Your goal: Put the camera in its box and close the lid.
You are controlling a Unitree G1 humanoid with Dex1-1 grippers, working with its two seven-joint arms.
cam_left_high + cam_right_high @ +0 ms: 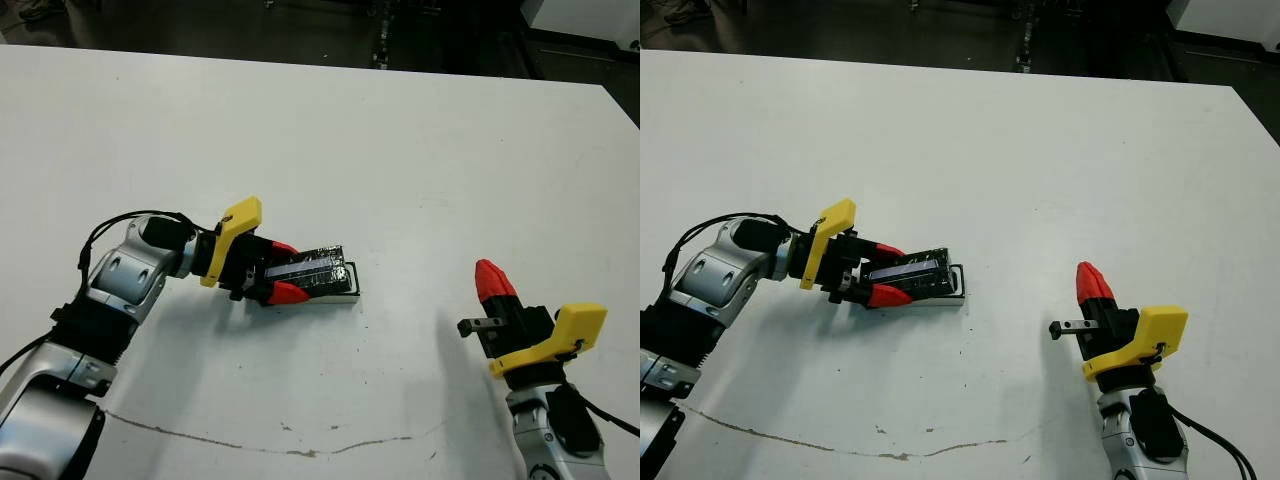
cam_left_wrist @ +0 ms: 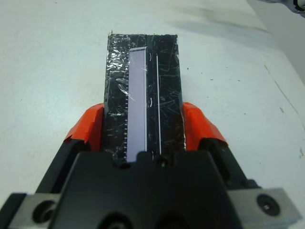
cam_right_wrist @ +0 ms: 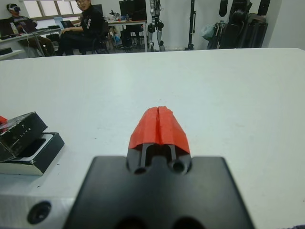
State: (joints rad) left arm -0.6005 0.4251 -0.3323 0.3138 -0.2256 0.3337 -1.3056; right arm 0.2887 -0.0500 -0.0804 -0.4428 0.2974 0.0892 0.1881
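Observation:
The black crinkly lid (image 1: 318, 266) with a silvery strip lies tilted over the box (image 1: 348, 291), left of the table's middle. Only the box's right end shows past the lid, with its black rim and white side. My left gripper (image 1: 287, 270) is shut on the lid, one red finger on each long side (image 2: 143, 112). From the right wrist view the lid (image 3: 19, 130) rests on the box (image 3: 45, 155) with its near end raised. The camera is hidden in every view. My right gripper (image 1: 492, 275) hovers at the front right, shut on nothing, well apart from the box.
A thin dark scratch (image 1: 250, 438) runs across the table near its front edge. Beyond the far edge, people (image 3: 90, 24) sit at desks among stands and equipment. Bare white table surface (image 1: 420, 170) lies between and behind the two arms.

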